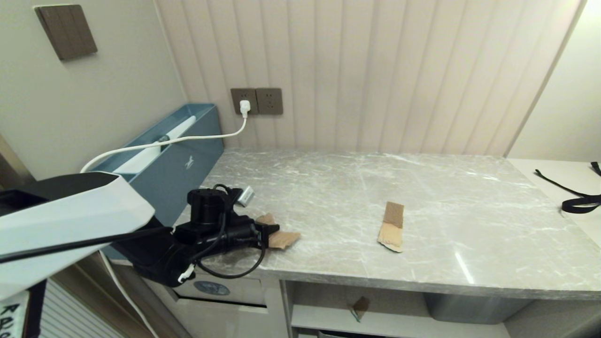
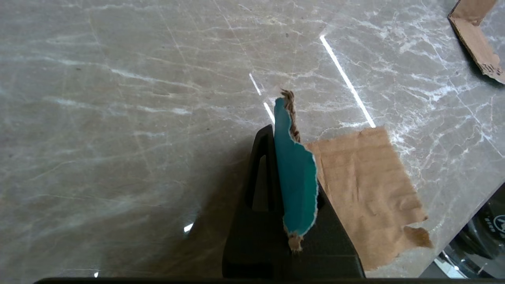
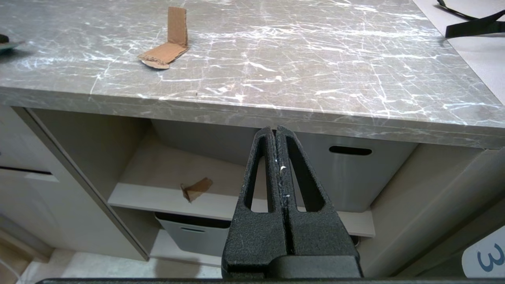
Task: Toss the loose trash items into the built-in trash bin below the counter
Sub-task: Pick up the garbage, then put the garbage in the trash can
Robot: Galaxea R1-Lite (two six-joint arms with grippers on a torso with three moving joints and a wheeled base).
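My left gripper (image 1: 273, 233) is low over the grey marble counter (image 1: 422, 197), near its front left corner, shut on a bent cardboard scrap (image 1: 284, 238). In the left wrist view the scrap's teal-faced flap (image 2: 296, 177) stands upright between the fingers (image 2: 260, 173), and its brown half (image 2: 367, 189) lies flat on the stone. A second folded scrap (image 1: 392, 227) rests mid-counter. A tiny scrap (image 3: 196, 188) lies on the open shelf under the counter. The trash bin flap with its blue oval sticker (image 1: 211, 287) is below my left arm. My right gripper (image 3: 276, 132) is shut and empty, below the counter's front edge.
A blue box (image 1: 183, 155) stands against the left wall, with a white cable (image 1: 188, 139) running to the wall sockets (image 1: 257, 101). A small silver camera is mounted on my left wrist. A black strap (image 1: 577, 199) lies far right. Grey tubs (image 3: 355, 173) sit on the shelves.
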